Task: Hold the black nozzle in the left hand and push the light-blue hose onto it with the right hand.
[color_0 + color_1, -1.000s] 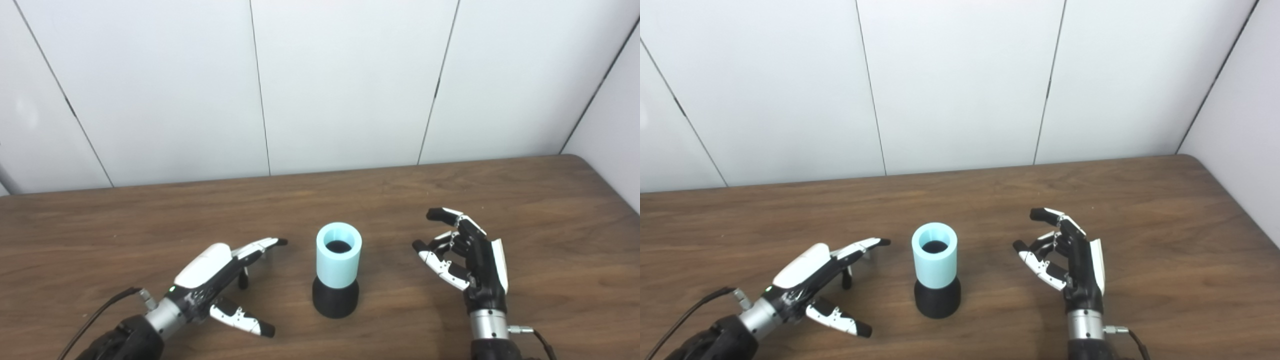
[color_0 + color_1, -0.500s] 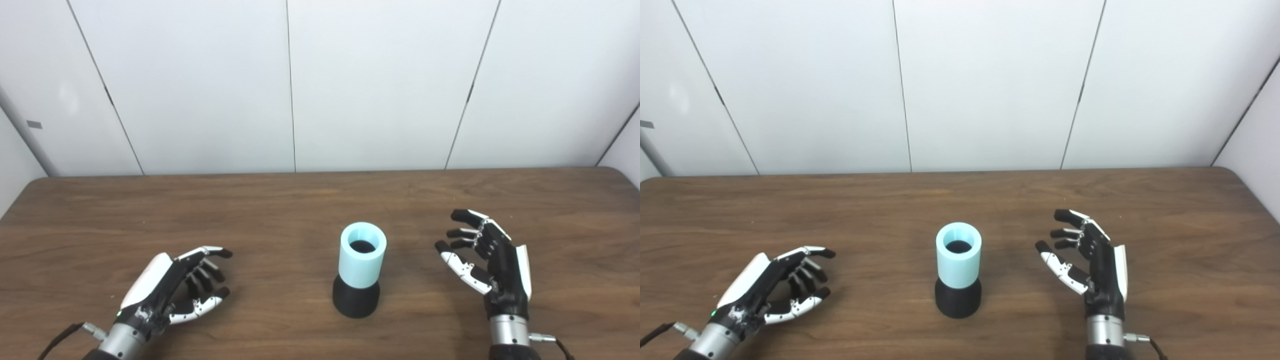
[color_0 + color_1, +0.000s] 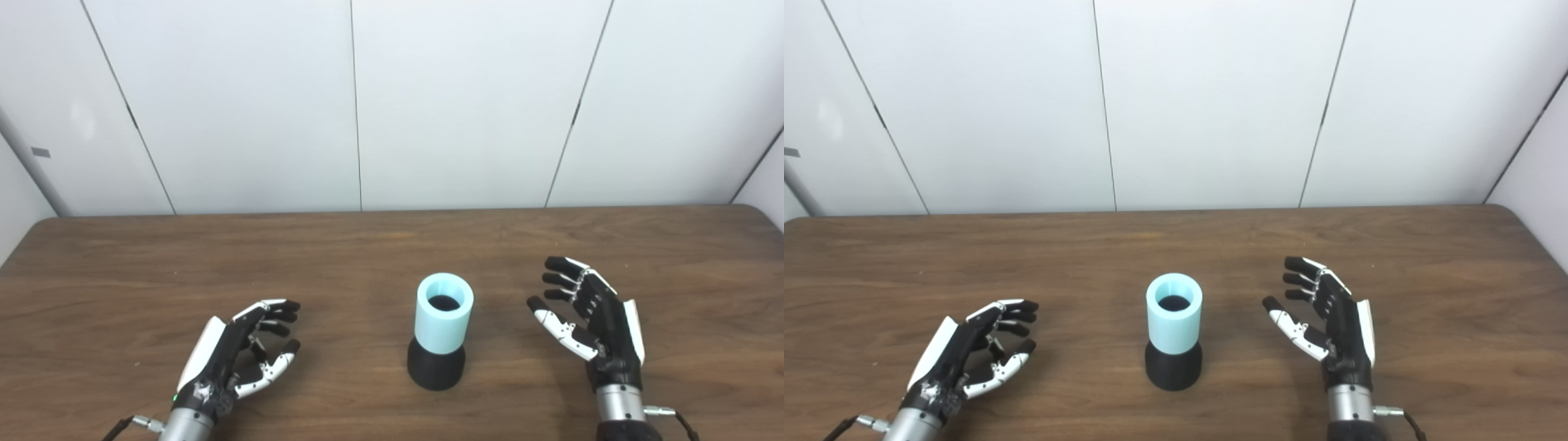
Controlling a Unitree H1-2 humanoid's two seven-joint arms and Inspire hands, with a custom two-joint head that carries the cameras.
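Hose [image 3: 443, 313], light-blue, sits upright on the black nozzle [image 3: 435, 370] mid-tabletop [image 3: 122, 288], between the empty left hand [image 3: 236, 358] and right hand [image 3: 597, 321], both with fingers spread, apart from it.

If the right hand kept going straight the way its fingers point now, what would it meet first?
Probably nothing: the right hand points up and away toward the table's far edge, passing right of the light-blue hose seated on the black nozzle. Depth is uncertain.

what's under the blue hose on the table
The black nozzle stands upright on the table with the hose seated on top. Its upper part is hidden inside the hose.
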